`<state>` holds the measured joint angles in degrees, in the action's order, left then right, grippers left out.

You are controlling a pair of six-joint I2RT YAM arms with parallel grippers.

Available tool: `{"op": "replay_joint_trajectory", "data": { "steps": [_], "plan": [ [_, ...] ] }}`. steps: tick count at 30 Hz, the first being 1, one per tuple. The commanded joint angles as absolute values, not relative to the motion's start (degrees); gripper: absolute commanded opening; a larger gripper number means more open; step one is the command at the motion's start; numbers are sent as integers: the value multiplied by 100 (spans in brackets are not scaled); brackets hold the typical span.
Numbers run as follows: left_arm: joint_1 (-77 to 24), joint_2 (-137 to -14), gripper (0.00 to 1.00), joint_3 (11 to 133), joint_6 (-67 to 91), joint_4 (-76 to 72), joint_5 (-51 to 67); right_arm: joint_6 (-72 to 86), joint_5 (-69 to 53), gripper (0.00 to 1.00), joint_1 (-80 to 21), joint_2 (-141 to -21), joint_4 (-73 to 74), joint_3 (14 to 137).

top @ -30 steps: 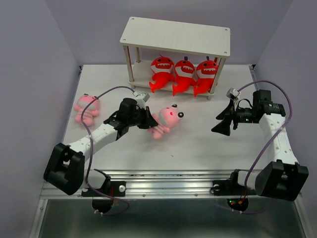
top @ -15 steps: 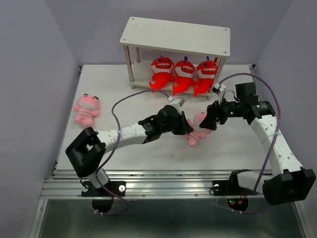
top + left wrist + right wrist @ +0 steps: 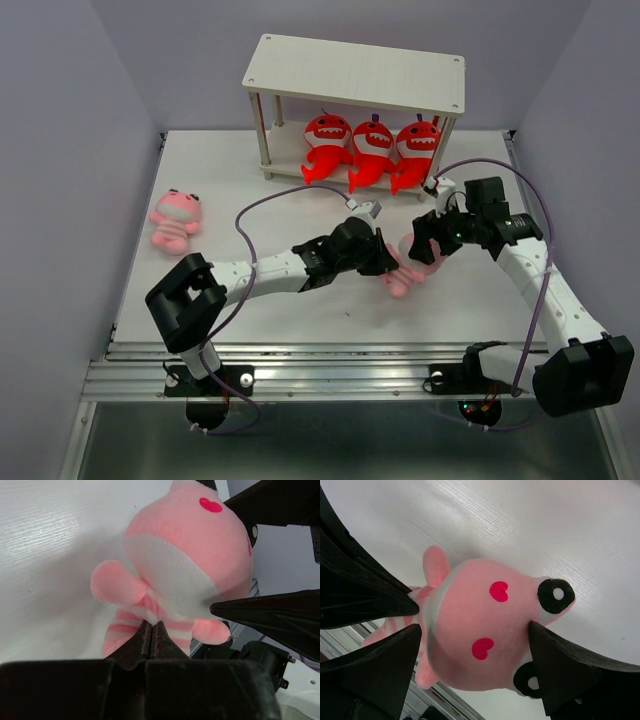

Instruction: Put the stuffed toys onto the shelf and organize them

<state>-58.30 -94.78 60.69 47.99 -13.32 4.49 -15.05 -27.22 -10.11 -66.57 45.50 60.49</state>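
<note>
Three red toys [image 3: 372, 150] on one shelf [image 3: 355, 75], two pink toys [image 3: 480, 630]: left fingers [image 3: 141, 644] pinch one, right fingers [image 3: 570, 675] open around it

- We see soft, fuzzy cloth on the pink toy [image 3: 485, 630], and soft cloth on the red toys [image 3: 372, 150] at 12 o'clock.
- The shelf [image 3: 355, 75] is pale, matt wood.
- The table [image 3: 45, 540] is white and matt, with thin lines.
- We find the right gripper [image 3: 474, 627] looks like black, matt plastic.
- The rail [image 3: 330, 375] at 6 o'clock is shiny metal.
</note>
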Motion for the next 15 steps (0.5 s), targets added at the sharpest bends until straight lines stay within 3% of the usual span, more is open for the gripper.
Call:
{"op": "replay_joint_trajectory", "data": {
  "steps": [1,4,6,7,8,10,11,12,13,14,15],
  "plan": [
    [-5845,-9238,0,6232,4887,-1687,334,-1521,-2865,90,-1046,-6539,4175,5880],
    [-5845,-9150,0,6109,4930,-1819,316,-1564,-2909,75,-1046,-6670,4148,5784],
    [-5845,-9018,0,5968,4931,-1951,325,-1599,-3005,50,-1046,-6784,4166,5748],
    [-5845,-9018,0,5968,4931,-1951,325,-1608,-3006,50,-1046,-6803,4175,5748],
    [-5845,-8948,0,5881,4905,-2047,343,-1608,-3110,34,-1046,-6829,4175,5757],
    [-5845,-8825,0,5740,4843,-2249,447,-1600,-3216,19,-1046,-6829,4192,5792],
    [-5845,-8694,4,5591,4773,-2337,457,-1591,-3278,12,-1046,-6812,4192,5835],
    [-5836,-8614,17,5512,4720,-2468,474,-1582,-3383,2,-1046,-6794,4192,5871],
    [-5845,-8535,24,5432,4650,-2531,483,-1582,-3419,1,-1046,-6742,4201,5906],
    [-5836,-8343,39,5284,4502,-2618,501,-1617,-3532,1,-1046,-6706,4219,5967],
    [-5836,-8236,46,5204,4387,-2654,536,-1756,-3603,1,-1046,-6680,4271,5994]
  ]
}}
